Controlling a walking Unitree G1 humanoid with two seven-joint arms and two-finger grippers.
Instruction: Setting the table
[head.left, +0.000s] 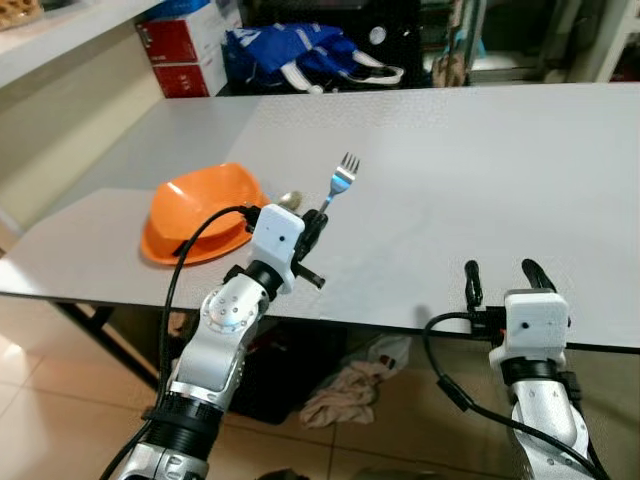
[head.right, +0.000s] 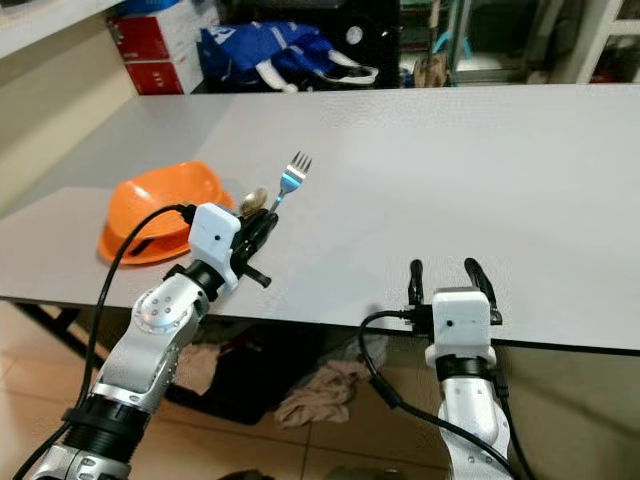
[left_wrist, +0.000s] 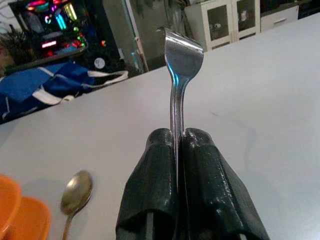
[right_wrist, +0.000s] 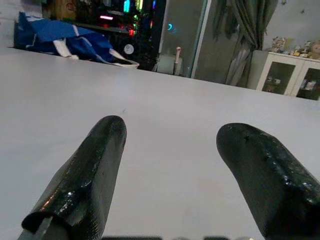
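While its tines point up and away toward the far side of the table, a metal fork (head.left: 343, 178) is held above the grey table (head.left: 480, 170), its handle pinched between the two black fingers of the left gripper (head.left: 314, 226), which are pressed together around it. The left wrist view shows the fork (left_wrist: 180, 70) rising from between those fingers (left_wrist: 155, 190), the broad face of its head in view. The fork hangs over the near left part of the tabletop, just right of an orange bowl (head.left: 200, 212) that rests on the table near its near edge. A spoon (left_wrist: 75, 196) lies on the table between the bowl and the gripper, its bowl end toward the far side. At the near right edge of the table, the right gripper (head.left: 498, 279) sits low with its two fingers (right_wrist: 95, 165) spread apart and nothing between them. Beyond the far edge lie a blue bag (head.left: 290, 50) and red and white boxes (head.left: 185, 45). On the tiled floor under the table, a crumpled cloth (head.left: 345, 392) is visible.
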